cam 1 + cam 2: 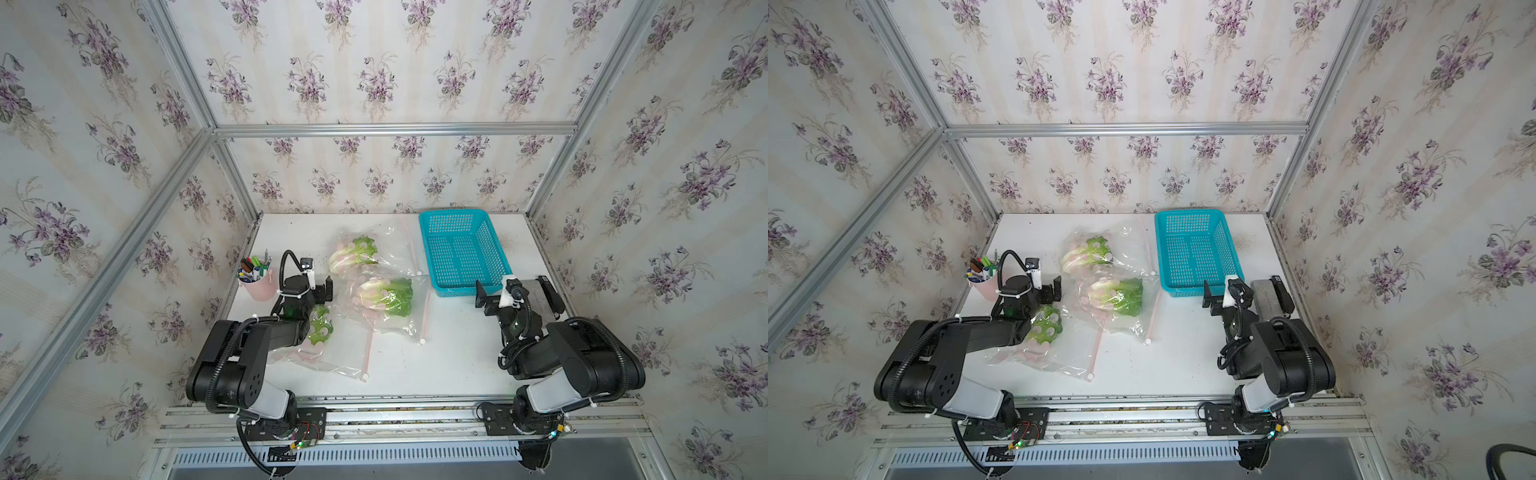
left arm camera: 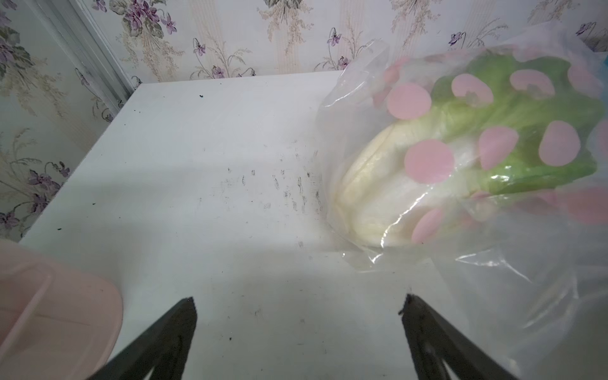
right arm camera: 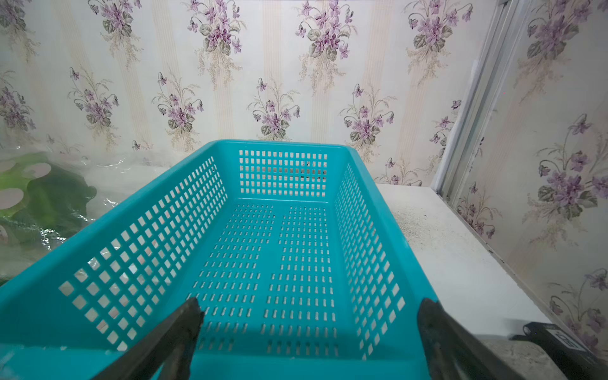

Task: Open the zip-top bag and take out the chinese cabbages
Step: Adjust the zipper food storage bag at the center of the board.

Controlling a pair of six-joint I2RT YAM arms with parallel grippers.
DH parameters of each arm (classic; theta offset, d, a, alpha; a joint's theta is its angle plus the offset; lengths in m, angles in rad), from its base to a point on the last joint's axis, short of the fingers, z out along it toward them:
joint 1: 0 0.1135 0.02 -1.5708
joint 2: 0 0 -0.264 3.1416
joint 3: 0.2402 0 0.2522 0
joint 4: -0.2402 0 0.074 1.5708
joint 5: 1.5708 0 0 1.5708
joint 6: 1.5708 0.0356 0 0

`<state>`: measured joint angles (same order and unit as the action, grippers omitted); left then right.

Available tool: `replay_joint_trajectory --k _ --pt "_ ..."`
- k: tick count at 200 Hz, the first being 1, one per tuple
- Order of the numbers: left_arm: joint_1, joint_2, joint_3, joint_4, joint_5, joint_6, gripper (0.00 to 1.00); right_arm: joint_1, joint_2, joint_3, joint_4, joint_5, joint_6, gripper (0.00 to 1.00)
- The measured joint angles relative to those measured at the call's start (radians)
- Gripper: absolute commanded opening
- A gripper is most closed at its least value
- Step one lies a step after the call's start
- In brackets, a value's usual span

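white table [image 1: 457, 365], flowery walls: chinese cabbages [image 1: 386, 295] sit in zip-top bags [image 1: 399, 324] beside the blue basket [image 1: 492, 249], left gripper [image 2: 299, 301] and right gripper [image 3: 311, 306] both gaping empty, so step one, i reckon: pinch a bag's zipper slider [image 1: 422, 341].

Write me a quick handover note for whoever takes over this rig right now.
Left gripper: open, empty, over bare table beside the pink pen cup.
Right gripper: open, empty, at the blue basket's near end.
Bagged one apiece: far cabbage, middle cabbage, near cabbage, the last partly under the left arm.
Done: nothing out yet. Left: open all three, take the cabbages out.
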<state>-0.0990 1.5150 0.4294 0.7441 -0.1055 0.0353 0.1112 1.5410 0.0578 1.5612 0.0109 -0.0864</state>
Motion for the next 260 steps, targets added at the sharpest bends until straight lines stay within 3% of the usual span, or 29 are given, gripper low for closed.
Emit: replay_joint_trajectory --k 51,98,178,209,237,260 --pt "0.000 0.000 0.000 -0.003 0.006 0.004 0.99 0.000 0.000 0.002 -0.010 0.014 0.002 1.00" --pt "0.001 0.000 0.000 -0.003 0.006 0.004 0.99 -0.058 -0.007 0.002 -0.011 0.216 0.118 1.00" --pt "0.004 -0.001 0.003 -0.016 0.018 0.003 0.99 -0.055 -0.018 0.036 -0.052 0.238 0.156 1.00" --pt "-0.050 -0.131 0.090 -0.198 -0.065 0.007 0.99 0.050 -0.340 0.032 -0.227 0.267 0.111 1.00" --pt "-0.057 -0.336 0.195 -0.337 -0.151 -0.046 0.99 -0.017 -0.702 0.000 -0.402 0.214 0.288 1.00" --pt "-0.061 -0.422 0.354 -0.601 -0.188 -0.130 0.99 -0.043 -0.877 0.087 -0.684 0.108 0.385 1.00"
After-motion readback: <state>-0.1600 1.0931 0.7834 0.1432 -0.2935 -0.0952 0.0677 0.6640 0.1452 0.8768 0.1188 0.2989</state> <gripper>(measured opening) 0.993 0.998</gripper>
